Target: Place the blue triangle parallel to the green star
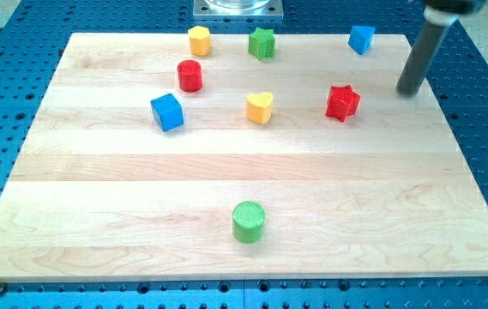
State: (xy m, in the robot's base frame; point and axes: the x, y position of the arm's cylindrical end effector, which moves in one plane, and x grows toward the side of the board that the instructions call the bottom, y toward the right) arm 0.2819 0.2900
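Note:
The blue triangle (362, 39) lies near the top edge of the wooden board (98, 172), at the view's upper right. The green star (262, 42) lies at the top centre, well to the left of the triangle. My tip (410, 91) rests on the board at the right side, below and to the right of the blue triangle, apart from it. The rod rises toward the view's top right corner.
A yellow hexagon-like block (199, 39) sits left of the green star. A red cylinder (189, 75), a blue cube (166, 112), a yellow heart (260, 107) and a red star (342, 102) lie across the middle. A green cylinder (248, 221) sits near the bottom centre.

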